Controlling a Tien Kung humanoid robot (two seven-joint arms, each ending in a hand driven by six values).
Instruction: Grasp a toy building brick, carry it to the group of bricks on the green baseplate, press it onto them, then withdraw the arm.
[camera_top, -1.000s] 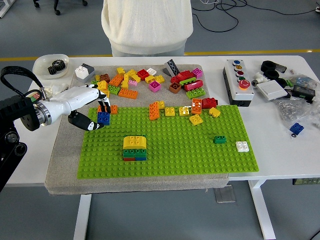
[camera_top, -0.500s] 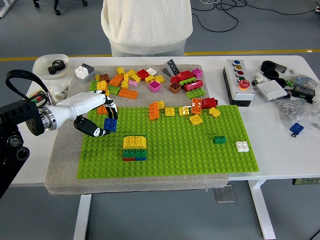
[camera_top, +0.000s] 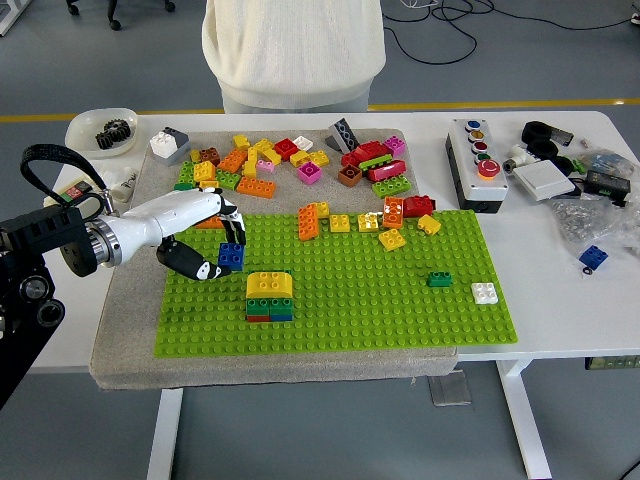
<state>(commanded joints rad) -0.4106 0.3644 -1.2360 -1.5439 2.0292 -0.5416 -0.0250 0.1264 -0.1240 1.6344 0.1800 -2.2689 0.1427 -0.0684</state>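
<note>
My left hand comes in from the left and is shut on a blue brick, held just above the green baseplate. The brick hangs a little up and left of the group of bricks, a yellow brick on top of green and other layers. A pile of loose bricks lies along the baseplate's far edge. The right arm is not visible.
A person in a white top stands at the far side. A small green brick and a white one sit on the plate's right part. A button box and clutter lie right; a bowl with gears sits far left.
My left hand has carried the blue brick rightward and toward the near edge, from the plate's left edge to just beside the stacked group.
</note>
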